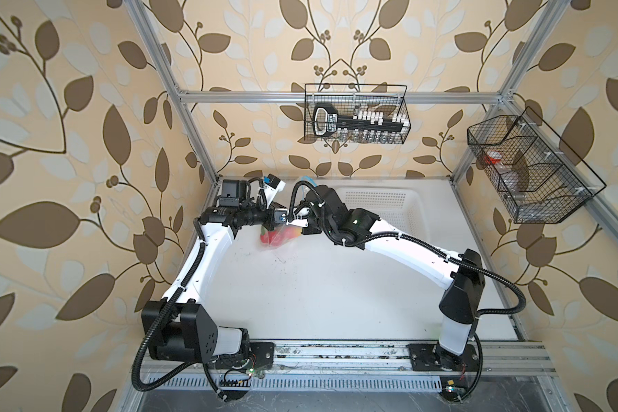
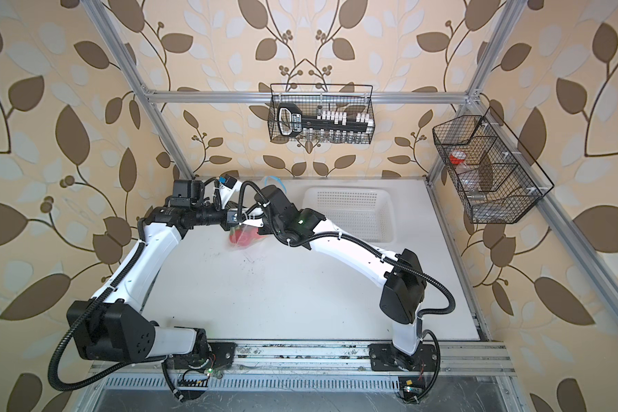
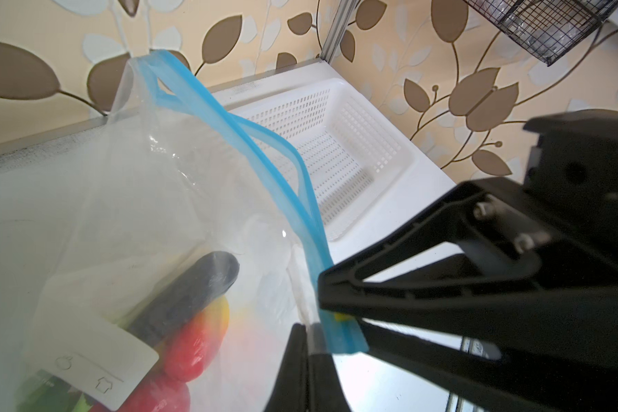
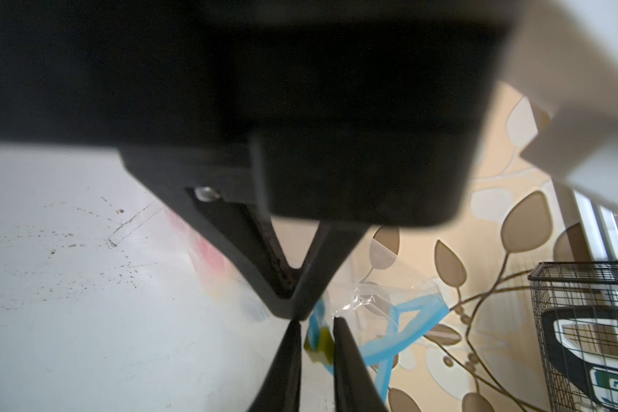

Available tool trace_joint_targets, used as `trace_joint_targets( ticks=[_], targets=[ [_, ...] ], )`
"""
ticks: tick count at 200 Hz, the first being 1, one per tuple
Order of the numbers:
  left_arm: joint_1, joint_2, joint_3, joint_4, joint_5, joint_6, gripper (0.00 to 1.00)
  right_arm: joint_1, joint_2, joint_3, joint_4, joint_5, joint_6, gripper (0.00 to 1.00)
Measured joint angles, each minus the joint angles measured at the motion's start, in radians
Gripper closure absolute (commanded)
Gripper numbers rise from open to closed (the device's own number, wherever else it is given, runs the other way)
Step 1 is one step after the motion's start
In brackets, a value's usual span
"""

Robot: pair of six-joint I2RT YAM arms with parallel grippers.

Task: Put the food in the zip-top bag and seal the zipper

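1. The bench point(image 1: 336, 285) point(image 2: 282, 285) is white, flecked with dark scuffs, and carries everything below.
2. The white basket point(image 1: 420, 217) point(image 2: 388, 217) point(image 3: 364, 132), perforated all over, sits against the bench's far edge, toward the right corner.
3. The zip-top bag point(image 1: 275, 248) point(image 2: 243, 247) point(image 3: 140, 196) is held upright between my two grippers. It is over the far left part of the bench, near the basket's left side, with its mouth up. A white label patch point(image 3: 97, 356) is on its clear wall. I cannot tell whether its bottom rests on the bench.
4. My left gripper point(image 3: 311, 339) point(image 4: 293, 309) has its jaws pressed together on the bag's upper edge, at the very end of the blue strip.
5. My right gripper point(image 3: 341, 310) point(image 4: 316, 321) meets the left one tip to tip. Its fingers are narrow, one on each side of the yellow tab, closing on it.
6. The zipper point(image 3: 264, 153) point(image 4: 400, 339) runs up and away from both grippers. Near them its two blue strips lie together. Farther along they bow apart into an open loop, then join at the far end.
7. The food point(image 1: 273, 236) point(image 2: 241, 237) lies low inside the bag, a red and yellow heap in both top views. In the left wrist view the dark eggplant point(image 3: 190, 296) lies across the red-yellow fruit point(image 3: 197, 339), with a red tomato point(image 3: 157, 392) just beside it. A green piece shows beside the label.
8. The yellow tab point(image 3: 341, 316) point(image 4: 320, 344) sits on the zipper's near end, in the gap between my right fingers.
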Motion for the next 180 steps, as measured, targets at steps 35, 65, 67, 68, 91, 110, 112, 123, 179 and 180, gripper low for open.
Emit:
trace_joint_targets(
  ticks=[35,65,67,68,91,110,112,123,179,180],
  targets=[
    [0.001,-0.003,0.0,0.0,-0.001,-0.002,1.0,0.0,0.0,0.0,0.0,0.006,0.0,0.9],
    [0.002,-0.016,-0.007,0.0,-0.001,-0.014,1.0,0.0,0.0,0.005,0.003,0.009,-0.001,0.92],
    [0.002,-0.017,-0.008,0.0,-0.002,-0.016,1.0,0.0,0.0,0.005,0.003,0.009,-0.001,0.92],
    [0.002,-0.018,-0.008,0.0,-0.002,-0.016,1.0,0.0,0.0,0.006,0.003,0.009,-0.001,0.92],
    [0.002,-0.032,-0.016,0.006,-0.013,-0.035,1.0,0.0,0.0,0.013,0.005,0.009,0.0,0.93],
    [0.002,-0.046,-0.017,0.019,-0.03,-0.049,1.0,0.0,0.0,0.02,0.009,0.009,0.001,0.93],
    [0.002,-0.047,-0.017,0.02,-0.03,-0.05,1.0,0.0,0.0,0.021,0.01,0.009,0.001,0.93],
    [0.002,-0.057,-0.02,0.024,-0.036,-0.057,1.0,0.0,0.0,0.028,0.009,0.008,0.001,0.94],
    [0.002,-0.077,-0.019,0.027,-0.047,-0.078,1.0,-0.001,0.0,0.047,0.009,0.008,0.008,0.95],
    [0.001,-0.077,-0.019,0.026,-0.047,-0.078,1.0,-0.001,0.0,0.047,0.009,0.007,0.009,0.95]
  ],
)
